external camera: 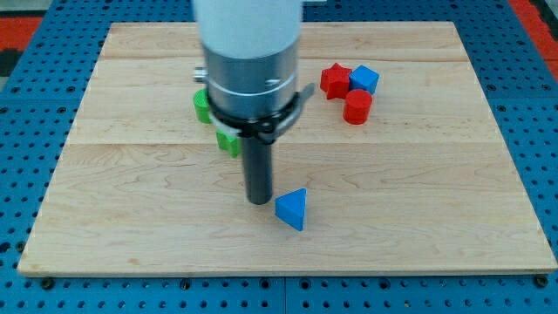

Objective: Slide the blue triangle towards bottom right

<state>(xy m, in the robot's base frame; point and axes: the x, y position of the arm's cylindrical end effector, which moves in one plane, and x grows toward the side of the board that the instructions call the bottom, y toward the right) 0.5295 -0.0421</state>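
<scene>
wooden board [436, 218] under coloured blocks

My tip [259, 201] stood on the board [418, 209] just to the view's left of the blue triangle [292, 209], almost touching it. Toward the view's top right, a red star [334, 79], blue cube [364, 79] and red cylinder [357, 107] clustered together. Two green blocks [202, 105] [228, 142] lay behind the rod, partly hidden.

Nothing seems to block the wooden board [418, 218] toward the view's bottom right
</scene>
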